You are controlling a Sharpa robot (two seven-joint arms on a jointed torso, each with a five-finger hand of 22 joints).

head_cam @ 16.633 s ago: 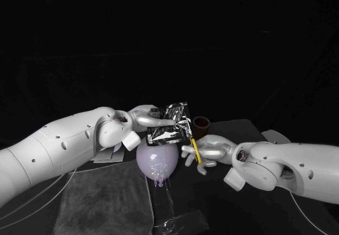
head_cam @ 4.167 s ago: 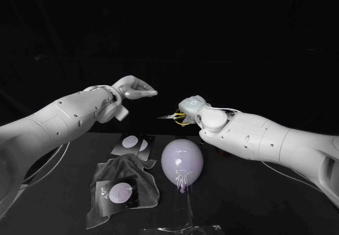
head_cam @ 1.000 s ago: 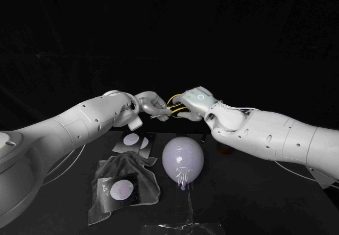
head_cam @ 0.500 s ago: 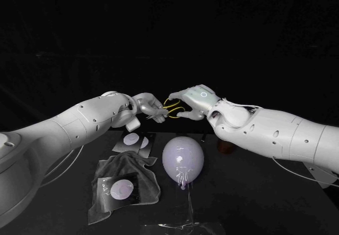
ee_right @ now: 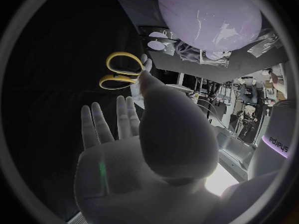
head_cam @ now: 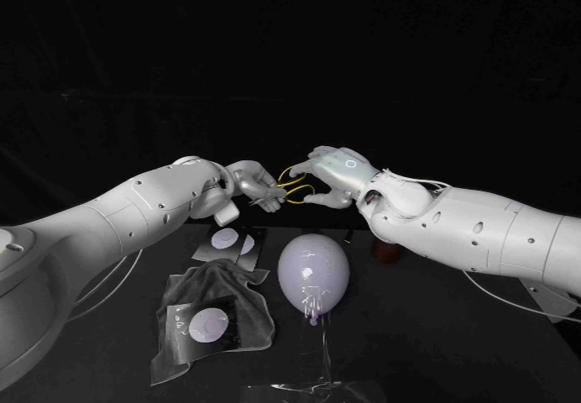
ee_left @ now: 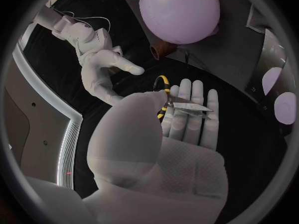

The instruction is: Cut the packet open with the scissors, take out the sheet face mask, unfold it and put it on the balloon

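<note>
1. At the far left you will find a grey cloth (head_cam: 236, 290) crumpled on the black table (head_cam: 460, 336). The near packet (head_cam: 203, 323) lies flat on the cloth with a pale round mark facing up.
2. The far packet (head_cam: 230, 243) lies flat on the table at the cloth's far edge. You cannot tell from the head view whether it touches the cloth or only sits just beside it.
3. The left hand (head_cam: 255, 184) hangs in the air above the far packet. In the left wrist view its fingers (ee_left: 187, 122) lie straight and side by side. The thumb presses the scissors (ee_left: 184, 103) down across them, so this hand is pinching the scissors.
4. The scissors are off the table, between the two hands, with the blades together. The yellow handle loops (ee_right: 121, 69) stick out towards the right hand.
5. The lilac balloon (head_cam: 312, 267) lies on the table below both hands, just beside the cloth, with its knot end towards the robot.
6. The right hand (head_cam: 336, 173) hangs level with the left hand, just beside the handle loops. In the right wrist view its fingers (ee_right: 93, 122) are straight and spread, with nothing in them. You cannot tell whether the thumb tip touches the loops.
7. A brown cylinder (ee_left: 163, 50) stands on the table near the balloon's far end, partly behind the right arm in the head view.
</note>
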